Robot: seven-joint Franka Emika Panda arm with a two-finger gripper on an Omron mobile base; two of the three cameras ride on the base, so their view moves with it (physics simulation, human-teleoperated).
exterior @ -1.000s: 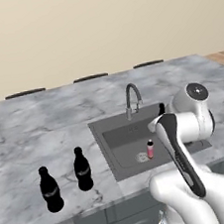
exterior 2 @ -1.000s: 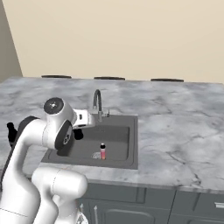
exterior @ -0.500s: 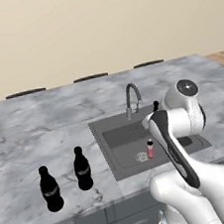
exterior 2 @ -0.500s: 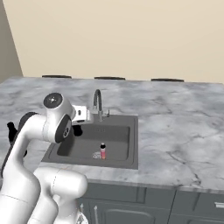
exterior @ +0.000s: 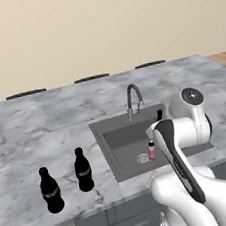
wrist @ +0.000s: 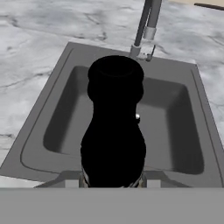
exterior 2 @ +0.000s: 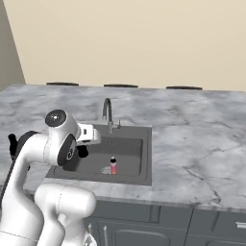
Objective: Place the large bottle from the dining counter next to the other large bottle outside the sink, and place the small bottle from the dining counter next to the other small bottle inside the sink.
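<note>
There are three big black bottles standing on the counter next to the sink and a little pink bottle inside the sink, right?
Not quite. Two big black bottles stand on the counter beside the sink, not three, as the left base view shows. The little pink bottle really is inside the sink.

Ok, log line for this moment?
tool: shut on small black bottle | over sink | pink bottle in basin | two large bottles on counter

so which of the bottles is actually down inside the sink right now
The small pink bottle, standing upright on the basin floor by the drain. The two large black bottles stand out on the counter, left of the sink.
</note>
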